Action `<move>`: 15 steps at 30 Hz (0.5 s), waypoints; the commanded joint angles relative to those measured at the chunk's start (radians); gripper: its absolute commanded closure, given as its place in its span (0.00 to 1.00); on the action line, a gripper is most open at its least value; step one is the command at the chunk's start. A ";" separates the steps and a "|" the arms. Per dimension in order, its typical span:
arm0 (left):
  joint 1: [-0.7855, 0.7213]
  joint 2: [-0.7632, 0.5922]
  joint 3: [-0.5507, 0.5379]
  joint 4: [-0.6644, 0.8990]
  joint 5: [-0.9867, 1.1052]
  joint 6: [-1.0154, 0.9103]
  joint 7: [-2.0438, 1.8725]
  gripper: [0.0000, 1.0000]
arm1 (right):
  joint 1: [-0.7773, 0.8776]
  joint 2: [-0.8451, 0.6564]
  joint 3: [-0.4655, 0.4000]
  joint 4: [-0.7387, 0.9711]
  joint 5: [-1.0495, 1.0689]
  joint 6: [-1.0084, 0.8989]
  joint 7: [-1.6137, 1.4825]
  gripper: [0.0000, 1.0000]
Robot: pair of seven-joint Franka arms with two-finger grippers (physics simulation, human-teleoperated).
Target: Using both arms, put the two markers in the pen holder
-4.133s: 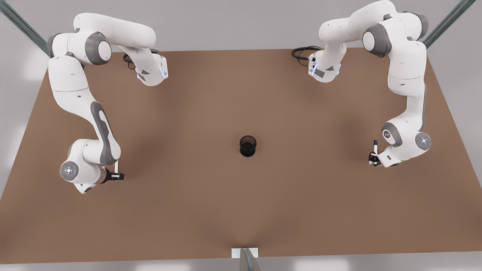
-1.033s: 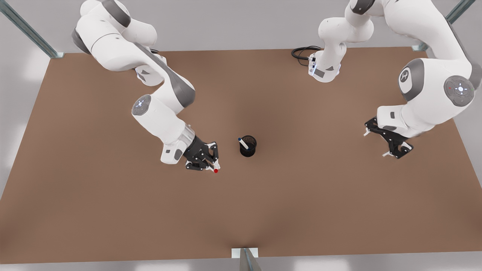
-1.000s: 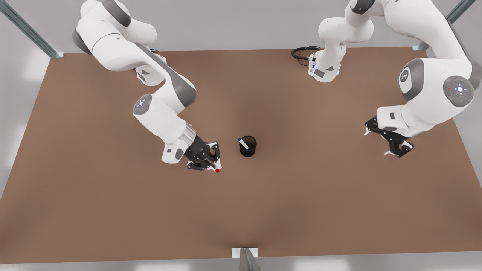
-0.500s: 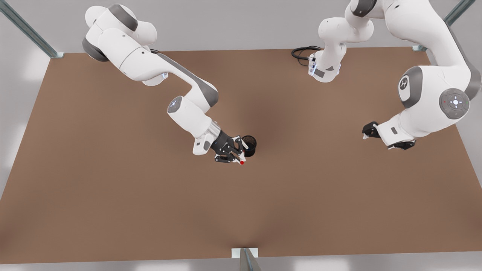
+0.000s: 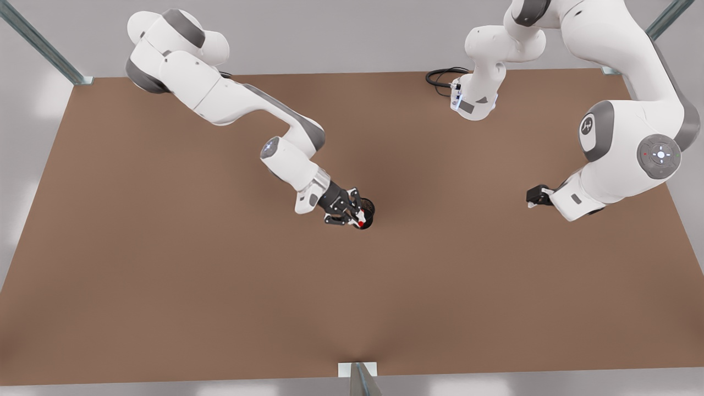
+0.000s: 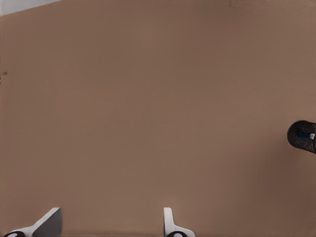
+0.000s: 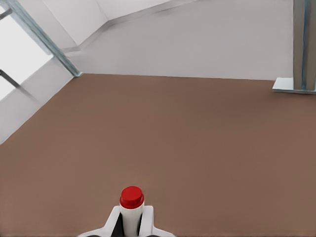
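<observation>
Front view: high above, looking steeply down on the whole table (image 5: 165, 286) and both arms.
Left wrist view: above bare tabletop, cup (image 6: 303, 137) at its edge, shared with the front view (image 5: 365, 214).
Right wrist view: low, close behind the red pen (image 7: 132, 207), facing the wall (image 7: 207, 44).

Simulated robot lab, bare brown table (image 5: 165, 286), grey walls, metal struts (image 5: 33, 41)

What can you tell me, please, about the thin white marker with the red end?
The thin white marker with the red end has a smooth, round, plastic-looking barrel topped by a glossy red cap. The right gripper is shut on it, one finger on each side of the barrel, with the red end pointing back towards the wrist camera. In the front view the red end sits at the near rim of the small black mesh pen holder. Its lower end is hidden.
</observation>
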 commanded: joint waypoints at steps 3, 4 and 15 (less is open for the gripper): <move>0.002 0.000 0.000 0.000 0.000 0.001 -0.151 0.00 | 0.019 0.003 -0.006 -0.010 -0.008 0.062 0.020 0.74; 0.002 0.000 0.000 0.000 0.000 0.001 -0.151 0.00 | 0.034 0.012 -0.012 -0.010 -0.008 0.065 0.022 0.73; 0.002 0.000 0.000 0.002 0.004 -0.003 -0.121 0.00 | -0.147 -0.207 -0.143 0.266 -0.009 -0.757 0.022 0.00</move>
